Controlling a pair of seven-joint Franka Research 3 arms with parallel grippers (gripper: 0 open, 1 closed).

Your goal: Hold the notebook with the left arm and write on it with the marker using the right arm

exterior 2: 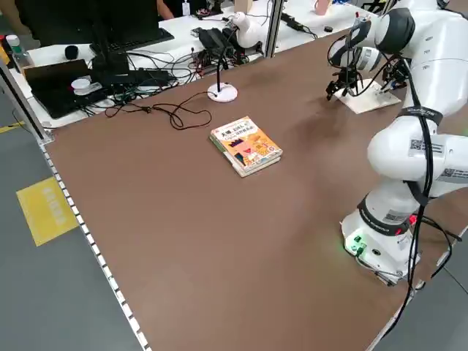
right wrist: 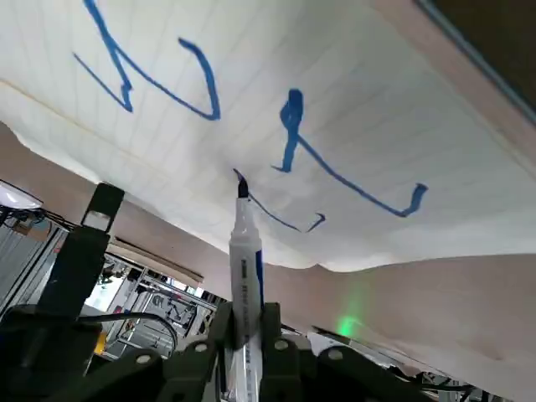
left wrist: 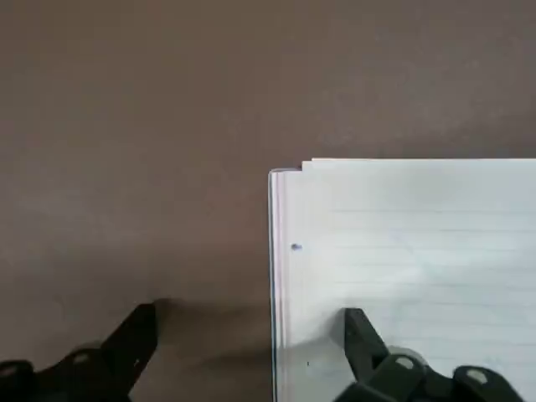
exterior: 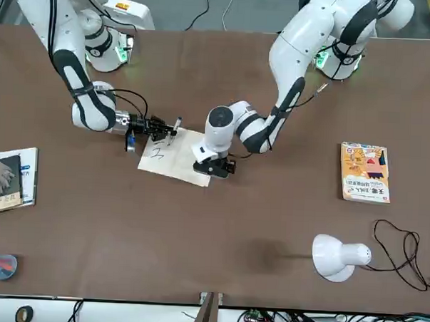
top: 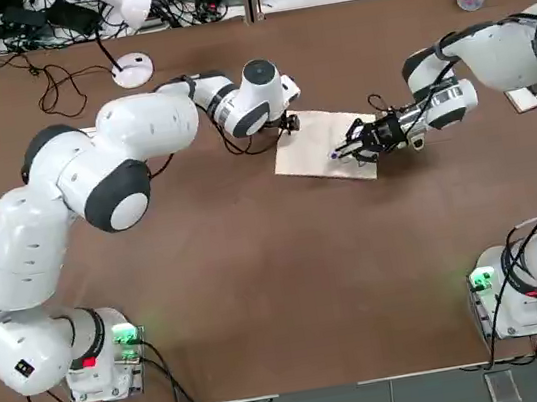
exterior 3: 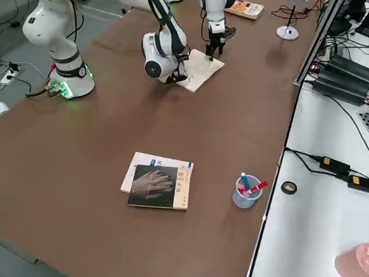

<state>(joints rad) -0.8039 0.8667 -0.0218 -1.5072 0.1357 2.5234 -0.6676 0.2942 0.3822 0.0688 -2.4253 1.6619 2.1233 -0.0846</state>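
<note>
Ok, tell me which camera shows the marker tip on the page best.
The right wrist view: the marker stands in the right claw, tip on the notebook among blue strokes. Top and front show it tiny; the side views barely.

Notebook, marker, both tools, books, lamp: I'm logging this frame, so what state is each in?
notebook: flat, open page, blue strokes.
marker: uncapped, tip on page.
right tool: shut on marker.
left tool: open, astride notebook's edge.
orange book: closed, flat.
dark-covered book: closed, flat.
lamp: lying down.
</note>
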